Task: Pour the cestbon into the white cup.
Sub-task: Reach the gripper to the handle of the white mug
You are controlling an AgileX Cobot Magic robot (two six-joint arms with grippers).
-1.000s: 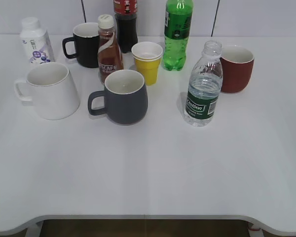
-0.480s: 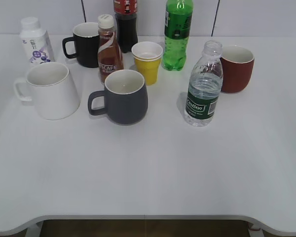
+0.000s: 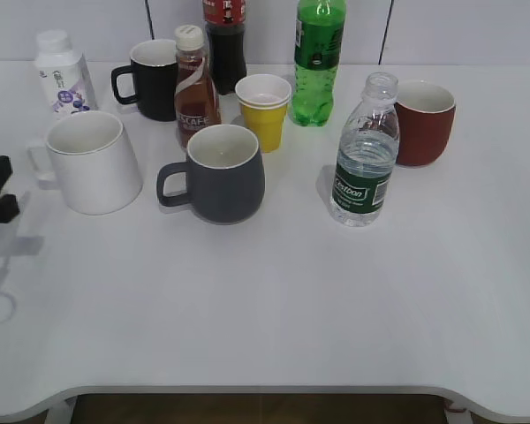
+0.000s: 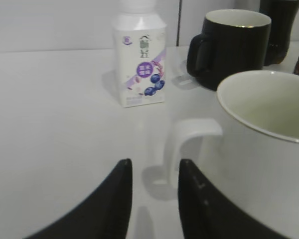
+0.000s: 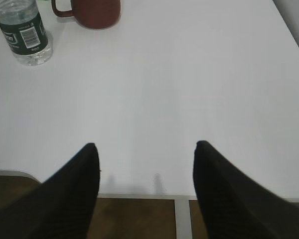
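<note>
- the cestbon [image 3: 364,157] stands upright on the table [image 3: 274,300], right of the middle, with no cap on its neck; water fills it up to the shoulder.
- a red mug [image 3: 423,122] is just beside it, behind and to the right; a green bottle [image 3: 317,60] is behind it to the left.
- the white cup [image 3: 90,162] stands upright at the left side, well apart from the cestbon, with its handle to the left and nothing visible inside.
- between them stand a grey mug [image 3: 219,172], a yellow cup [image 3: 264,109] and a brown bottle [image 3: 195,87]; a black mug [image 3: 149,79] and a white carton [image 3: 63,72] are further back.
- the left gripper [image 4: 153,172] is at the left edge, near the cup handle [image 4: 187,147]; its fingers have only a narrow gap and hold nothing.
- the right gripper [image 5: 145,152] is wide apart and holds nothing, over the front table edge, well apart from the cestbon [image 5: 21,31].
</note>
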